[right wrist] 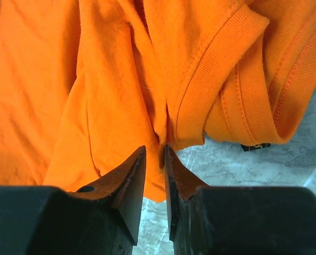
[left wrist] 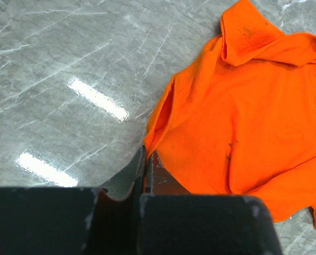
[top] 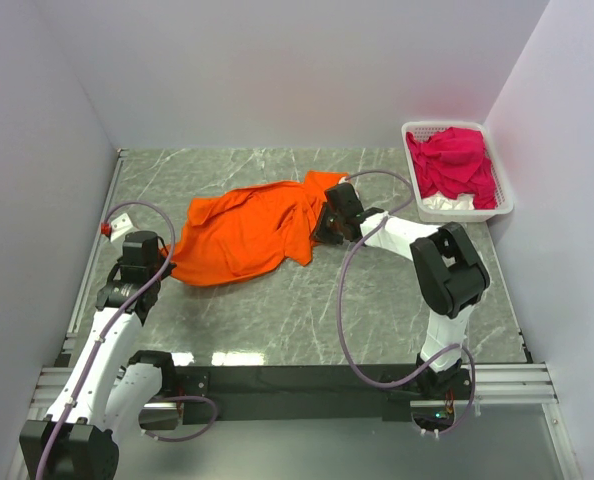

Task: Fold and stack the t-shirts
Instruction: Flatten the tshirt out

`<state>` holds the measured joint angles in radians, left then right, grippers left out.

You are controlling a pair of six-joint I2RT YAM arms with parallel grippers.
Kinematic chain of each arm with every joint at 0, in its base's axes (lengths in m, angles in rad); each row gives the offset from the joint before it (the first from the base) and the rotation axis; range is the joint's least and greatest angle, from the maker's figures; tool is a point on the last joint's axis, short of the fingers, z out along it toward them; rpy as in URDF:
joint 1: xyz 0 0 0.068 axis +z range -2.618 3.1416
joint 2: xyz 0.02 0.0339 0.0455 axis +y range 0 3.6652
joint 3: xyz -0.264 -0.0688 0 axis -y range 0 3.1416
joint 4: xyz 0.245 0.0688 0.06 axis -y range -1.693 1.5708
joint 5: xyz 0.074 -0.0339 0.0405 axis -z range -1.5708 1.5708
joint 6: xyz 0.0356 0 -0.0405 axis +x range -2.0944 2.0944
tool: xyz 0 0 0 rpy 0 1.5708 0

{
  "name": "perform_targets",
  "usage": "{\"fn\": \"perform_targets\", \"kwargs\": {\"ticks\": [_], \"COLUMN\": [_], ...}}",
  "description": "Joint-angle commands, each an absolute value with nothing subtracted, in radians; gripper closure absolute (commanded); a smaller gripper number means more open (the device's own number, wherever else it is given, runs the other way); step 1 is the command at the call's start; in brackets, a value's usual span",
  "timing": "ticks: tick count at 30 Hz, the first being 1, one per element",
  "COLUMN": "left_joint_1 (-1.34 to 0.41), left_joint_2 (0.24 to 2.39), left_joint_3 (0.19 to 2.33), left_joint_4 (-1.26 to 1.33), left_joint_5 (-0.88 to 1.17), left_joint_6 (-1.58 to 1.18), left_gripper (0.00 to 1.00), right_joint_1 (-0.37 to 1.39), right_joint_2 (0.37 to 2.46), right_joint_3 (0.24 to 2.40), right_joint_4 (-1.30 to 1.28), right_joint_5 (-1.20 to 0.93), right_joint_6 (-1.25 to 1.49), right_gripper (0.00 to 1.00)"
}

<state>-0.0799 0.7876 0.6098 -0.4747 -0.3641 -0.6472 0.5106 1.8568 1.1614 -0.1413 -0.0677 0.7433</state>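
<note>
The bright orange t-shirt [top: 252, 232] lies crumpled and partly spread on the grey marble table. My left gripper [top: 164, 262] is at the shirt's left corner; in the left wrist view the left gripper [left wrist: 146, 155] is shut with a sliver of the orange t-shirt [left wrist: 243, 122] between its tips. My right gripper [top: 323, 228] is at the shirt's right edge; in the right wrist view the right gripper [right wrist: 155, 151] is closing on a fold of the orange t-shirt [right wrist: 94, 79], near a ribbed hem. Magenta-pink t-shirts [top: 457, 160] lie piled in the basket.
A white slotted basket [top: 505, 195] stands at the far right of the table, with something white [top: 447, 203] under the pink cloth. Walls close in the left, back and right sides. Bare marble table [top: 277, 310] lies in front of the orange shirt.
</note>
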Motion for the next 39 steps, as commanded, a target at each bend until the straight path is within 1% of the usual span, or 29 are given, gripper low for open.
{"fn": "perform_targets", "kwargs": {"ticks": [1, 12, 16, 21, 22, 25, 30, 33, 34, 36, 39], "left_joint_1": [-0.078, -0.08, -0.078, -0.078, -0.078, -0.078, -0.077, -0.077, -0.075, -0.072, -0.063], "left_joint_2": [0.785, 0.781, 0.779, 0.776, 0.772, 0.744, 0.721, 0.747, 0.773, 0.798, 0.854], "left_joint_3": [0.627, 0.627, 0.627, 0.629, 0.63, 0.621, 0.644, 0.725, 0.788, 0.854, 1.015], "left_joint_4": [-0.442, -0.443, -0.445, -0.449, -0.448, -0.445, -0.46, -0.485, -0.497, -0.503, -0.509], "left_joint_5": [-0.36, -0.364, -0.365, -0.364, -0.364, -0.374, -0.423, -0.446, -0.449, -0.456, -0.462], "left_joint_6": [-0.638, -0.638, -0.64, -0.641, -0.646, -0.655, -0.669, -0.669, -0.67, -0.672, -0.683], "left_gripper": [0.99, 0.99, 0.99, 0.99, 0.99, 0.99, 0.99, 0.99, 0.99, 0.99, 0.99], "right_joint_1": [0.512, 0.502, 0.502, 0.502, 0.5, 0.492, 0.445, 0.381, 0.361, 0.297, 0.209], "right_joint_2": [1.881, 1.898, 1.875, 1.806, 1.777, 1.702, 1.553, 1.439, 1.384, 1.336, 1.261], "right_joint_3": [1.174, 1.157, 1.149, 1.135, 1.132, 1.112, 1.085, 1.132, 1.152, 1.204, 1.368], "right_joint_4": [-0.095, -0.068, -0.078, -0.126, -0.135, -0.19, -0.27, -0.346, -0.383, -0.425, -0.492], "right_joint_5": [-0.043, -0.038, -0.025, 0.021, 0.028, 0.057, 0.078, 0.075, 0.071, 0.043, 0.012], "right_joint_6": [0.752, 0.739, 0.72, 0.675, 0.658, 0.626, 0.577, 0.535, 0.511, 0.485, 0.443], "right_gripper": [0.73, 0.74, 0.85, 0.93, 0.97, 1.0, 1.0, 1.0, 1.0, 1.0, 1.0]}}
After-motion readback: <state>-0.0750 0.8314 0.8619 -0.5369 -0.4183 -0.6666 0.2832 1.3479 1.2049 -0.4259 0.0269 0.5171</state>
